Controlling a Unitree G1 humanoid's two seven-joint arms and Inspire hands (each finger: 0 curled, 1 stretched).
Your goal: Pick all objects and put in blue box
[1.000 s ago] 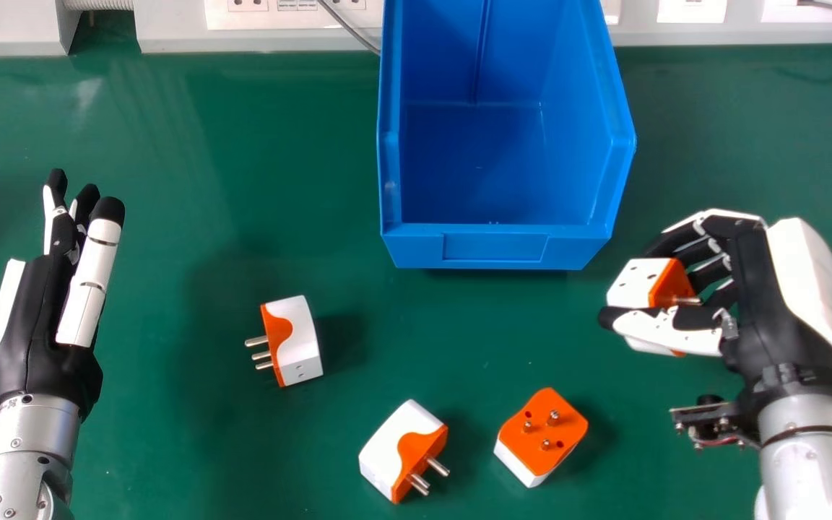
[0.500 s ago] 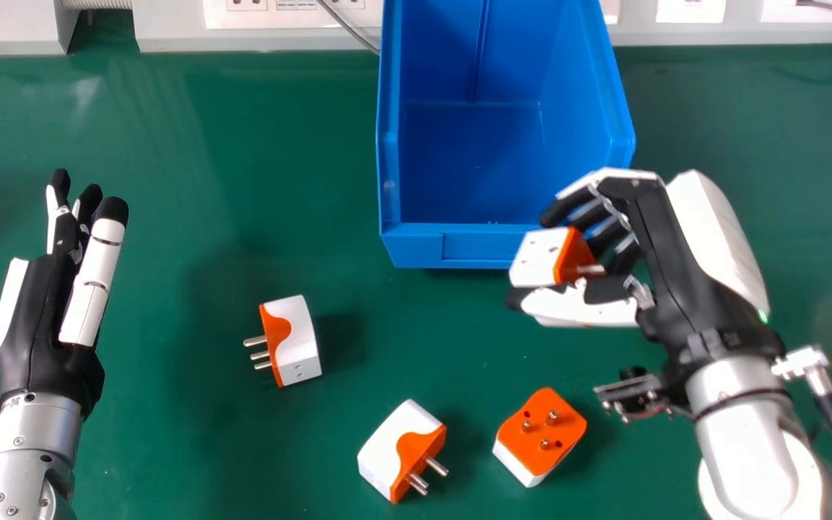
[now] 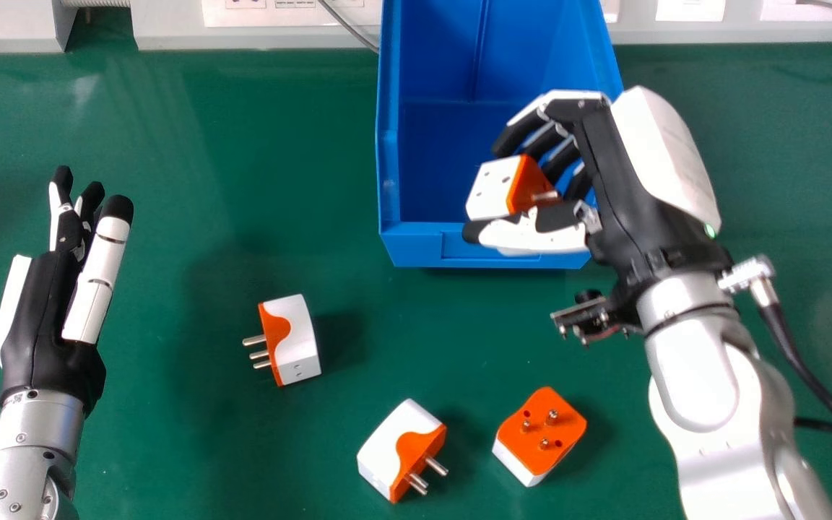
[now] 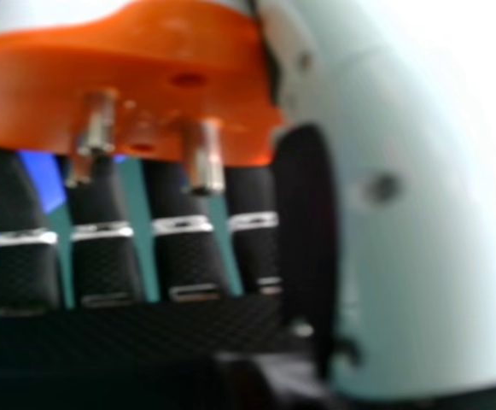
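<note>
In the head view my right hand [image 3: 604,155] is over the front part of the blue box [image 3: 488,249], its fingers and thumb curled round an orange and white plug adapter [image 3: 495,189]. The right hand view shows this adapter [image 4: 145,77] with its metal pins, between the thumb and the curled fingers [image 4: 183,239] of my right hand [image 4: 102,342]. Three more adapters lie on the green table: one on its side [image 3: 297,339], one tilted near the front [image 3: 394,451], one pins up [image 3: 542,433]. My left hand [image 3: 44,318] is open at the left, fingers straight.
A white trunking with sockets [image 3: 170,25] runs along the back edge of the green table [image 3: 192,180]. A grey cable [image 3: 347,27] hangs down beside the box's left wall. A black cable [image 3: 806,375] loops out from my right wrist.
From the right of the box, my right hand has moved left and toward the back with the adapter, so that it is now over the box. The left hand has barely shifted.
</note>
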